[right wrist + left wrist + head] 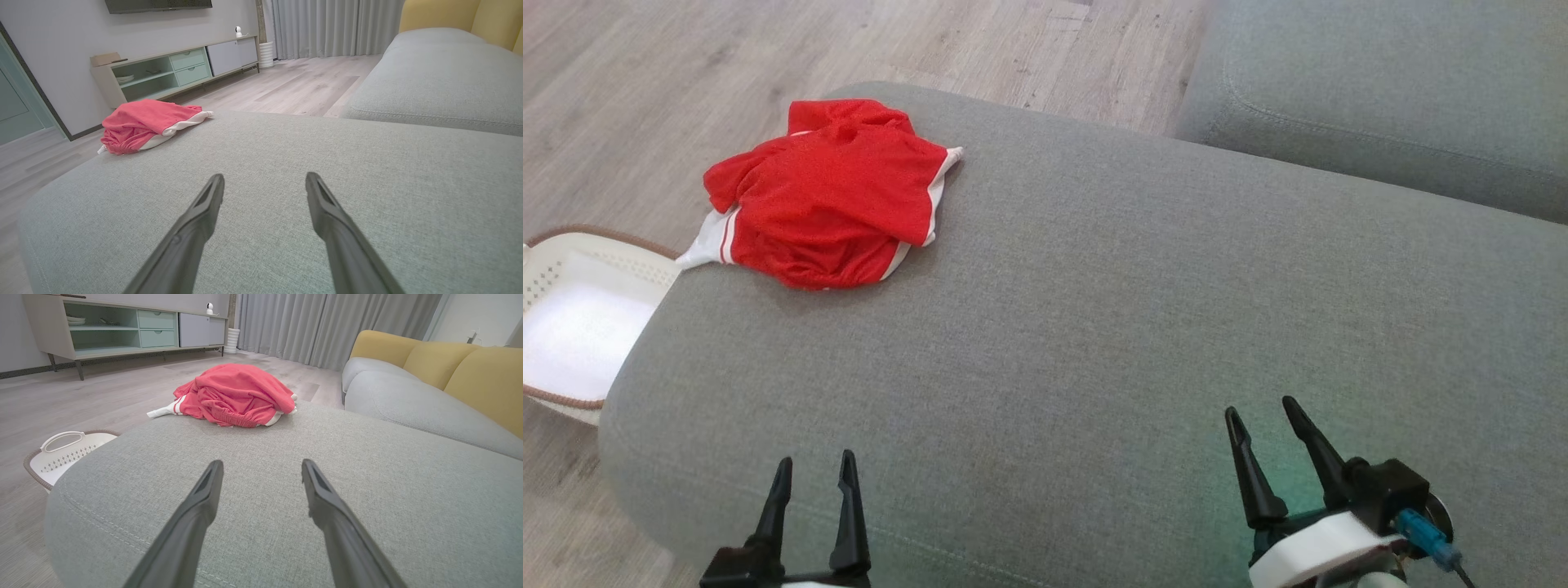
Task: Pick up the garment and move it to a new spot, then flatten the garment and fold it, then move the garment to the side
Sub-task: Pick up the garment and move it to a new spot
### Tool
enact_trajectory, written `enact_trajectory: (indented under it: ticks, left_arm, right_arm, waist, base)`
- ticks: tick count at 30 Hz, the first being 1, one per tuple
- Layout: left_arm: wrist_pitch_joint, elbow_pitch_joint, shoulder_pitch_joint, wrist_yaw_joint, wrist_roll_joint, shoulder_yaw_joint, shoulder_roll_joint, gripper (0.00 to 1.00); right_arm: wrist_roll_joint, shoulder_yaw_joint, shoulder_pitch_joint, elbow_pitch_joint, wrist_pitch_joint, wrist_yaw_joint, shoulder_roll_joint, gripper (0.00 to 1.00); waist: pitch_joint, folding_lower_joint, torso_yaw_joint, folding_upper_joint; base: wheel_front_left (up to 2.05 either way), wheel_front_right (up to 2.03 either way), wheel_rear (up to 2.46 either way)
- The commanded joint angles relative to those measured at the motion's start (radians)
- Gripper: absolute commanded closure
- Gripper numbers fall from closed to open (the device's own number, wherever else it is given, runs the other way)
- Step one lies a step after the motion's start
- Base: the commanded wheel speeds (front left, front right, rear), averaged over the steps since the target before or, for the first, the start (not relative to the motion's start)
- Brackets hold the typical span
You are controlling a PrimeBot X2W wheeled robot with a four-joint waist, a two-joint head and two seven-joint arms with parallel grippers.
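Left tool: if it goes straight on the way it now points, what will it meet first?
Most likely the red garment, which lies bunched straight ahead of the open left tool on the grey cushion. Its pitch is unclear, so it might graze the cushion first.

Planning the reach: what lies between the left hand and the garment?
Just bare grey cushion separates the left hand from the garment, clear in the head view.
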Motion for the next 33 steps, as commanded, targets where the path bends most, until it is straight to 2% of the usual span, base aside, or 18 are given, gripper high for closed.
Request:
enact_trajectory:
  ticks: [1, 5, 11, 16, 22, 26, 28, 33]
  left_arm:
    - [-0.012, -0.038, -0.016, 0.006, -0.005, 0.034, 0.004, 0.0]
    - [-0.012, -0.047, -0.015, 0.01, -0.015, 0.045, 0.005, 0.0]
    - [-0.012, -0.108, -0.03, 0.021, -0.031, 0.1, 0.037, 0.0]
    - [0.032, -0.224, -0.113, 0.021, -0.036, 0.153, 0.121, 0.0]
    - [0.14, -0.317, -0.338, -0.009, -0.02, 0.19, 0.262, 0.0]
    - [0.226, -0.257, -0.498, -0.05, -0.023, 0.183, 0.339, 0.0]
    - [0.302, -0.16, -0.588, -0.08, -0.023, 0.154, 0.39, 0.0]
    - [0.417, 0.026, -0.703, -0.111, -0.065, 0.092, 0.413, 0.0]
  right_arm:
    - [0.007, 0.023, -0.034, -0.024, -0.012, 0.004, -0.007, 0.0]
    - [-0.003, 0.025, -0.042, -0.035, -0.012, 0.004, -0.007, 0.0]
    - [-0.016, 0.013, -0.041, -0.066, -0.012, 0.004, -0.007, 0.0]
    - [-0.042, 0.003, -0.044, -0.071, -0.012, 0.004, -0.007, 0.0]
    - [-0.079, 0.0, -0.074, -0.078, -0.012, 0.004, -0.007, 0.0]
    - [-0.103, 0.008, -0.108, -0.082, -0.012, 0.004, -0.007, 0.0]
    - [-0.119, 0.014, -0.132, -0.088, -0.008, 0.004, -0.007, 0.0]
    - [-0.15, 0.002, -0.153, -0.104, 0.003, 0.004, -0.007, 0.0]
  waist:
    - [0.003, 0.0001, 0.002, 0.0]
    - [0.012, 0.0001, -0.002, 0.0]
    - [0.026, 0.0001, -0.017, 0.0]
    - [0.056, 0.0001, -0.035, 0.0]
    - [0.123, 0.0001, -0.07, 0.0]
    - [0.174, 0.0001, -0.11, 0.0]
    - [0.218, 0.0001, -0.148, 0.0]
    - [0.285, 0.0001, -0.194, 0.0]
  base:
    - [0.0, 0.0, 0.0]
    - [0.0, 0.0, 0.0]
    - [0.0, 0.0, 0.0]
    - [0.0, 0.0, 0.0]
    - [0.0, 0.0, 0.0]
    - [0.0, 0.0, 0.0]
    - [0.0, 0.0, 0.0]
    - [0.0, 0.0, 0.0]
